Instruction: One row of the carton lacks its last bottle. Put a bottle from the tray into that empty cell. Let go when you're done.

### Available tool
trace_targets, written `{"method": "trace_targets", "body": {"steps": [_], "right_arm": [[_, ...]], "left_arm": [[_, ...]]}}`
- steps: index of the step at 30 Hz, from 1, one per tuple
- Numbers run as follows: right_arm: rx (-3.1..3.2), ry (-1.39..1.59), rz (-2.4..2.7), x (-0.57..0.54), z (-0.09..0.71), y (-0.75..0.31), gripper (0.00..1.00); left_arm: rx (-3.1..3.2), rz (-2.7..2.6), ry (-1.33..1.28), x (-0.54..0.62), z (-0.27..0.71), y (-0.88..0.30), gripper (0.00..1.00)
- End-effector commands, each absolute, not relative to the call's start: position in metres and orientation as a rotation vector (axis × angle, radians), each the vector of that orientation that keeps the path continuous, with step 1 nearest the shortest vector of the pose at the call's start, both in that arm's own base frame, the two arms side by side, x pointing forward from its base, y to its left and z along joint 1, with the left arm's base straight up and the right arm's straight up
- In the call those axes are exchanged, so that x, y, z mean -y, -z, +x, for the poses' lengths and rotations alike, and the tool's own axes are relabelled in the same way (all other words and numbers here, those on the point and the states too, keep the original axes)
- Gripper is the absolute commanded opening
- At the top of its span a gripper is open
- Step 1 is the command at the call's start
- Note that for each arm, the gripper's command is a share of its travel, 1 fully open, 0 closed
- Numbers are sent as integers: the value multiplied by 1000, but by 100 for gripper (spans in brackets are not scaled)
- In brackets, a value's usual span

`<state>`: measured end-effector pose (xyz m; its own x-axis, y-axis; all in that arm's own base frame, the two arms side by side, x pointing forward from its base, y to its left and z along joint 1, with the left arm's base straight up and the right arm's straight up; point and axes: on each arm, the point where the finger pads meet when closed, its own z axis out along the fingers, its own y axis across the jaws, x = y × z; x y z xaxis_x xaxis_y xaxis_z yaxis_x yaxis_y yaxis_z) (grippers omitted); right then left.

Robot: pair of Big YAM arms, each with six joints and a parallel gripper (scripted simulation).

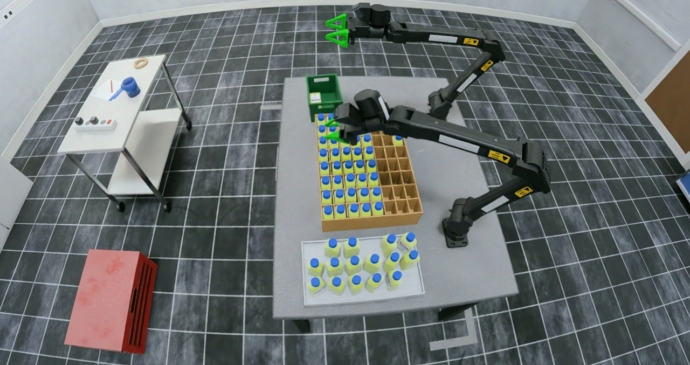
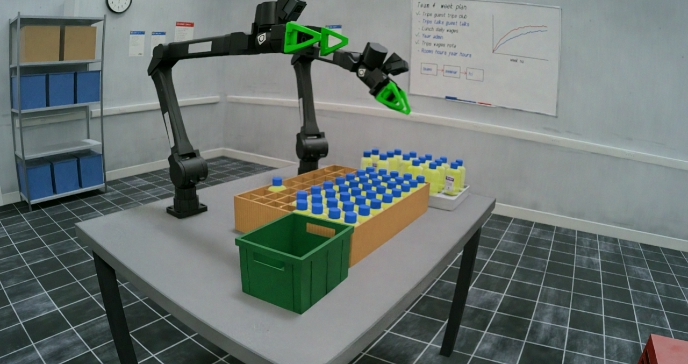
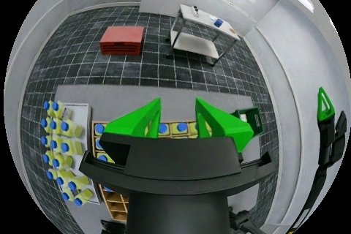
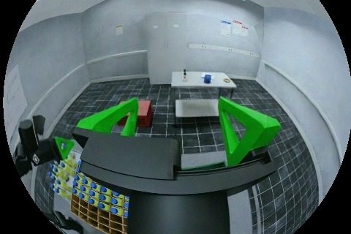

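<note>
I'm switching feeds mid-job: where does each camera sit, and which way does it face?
Top: high over the room, looking down at the carton; both arms show.
Exterior: beside the table's green crate end, looking along the table; both arms show.
Left wrist: on the left arm, facing across the room; left tool centre, right arm at picture right.
Right wrist: on the right arm, facing across the room; right tool centre, left arm at picture left.
Shared by both wrists: red cabinet.
</note>
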<state>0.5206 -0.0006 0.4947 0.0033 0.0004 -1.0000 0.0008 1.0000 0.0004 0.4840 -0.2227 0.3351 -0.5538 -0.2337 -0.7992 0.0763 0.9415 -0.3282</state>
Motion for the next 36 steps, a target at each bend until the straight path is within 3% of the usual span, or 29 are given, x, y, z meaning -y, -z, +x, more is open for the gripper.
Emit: {"method": "trace_targets", "body": {"steps": [1, 9, 15, 23, 36], "right_arm": [[-1487, 5, 3, 3, 526, -542, 100], [-1487, 5, 3, 3, 526, -542, 100], [-1487, 5, 3, 3, 526, -542, 100], [-1487, 5, 3, 3, 526, -542, 100], [-1487, 5, 3, 3, 526, -542, 100]], "left_arm": [[-1910, -45, 399, 184, 503, -415, 42], [-1891, -30, 304, 144, 525, -396, 42], [-1673, -13, 233, 97, 523, -490, 42], [-1666, 14, 132, 56, 529, -464, 42], [-1460, 33, -12, -1, 509, -543, 42]]}}
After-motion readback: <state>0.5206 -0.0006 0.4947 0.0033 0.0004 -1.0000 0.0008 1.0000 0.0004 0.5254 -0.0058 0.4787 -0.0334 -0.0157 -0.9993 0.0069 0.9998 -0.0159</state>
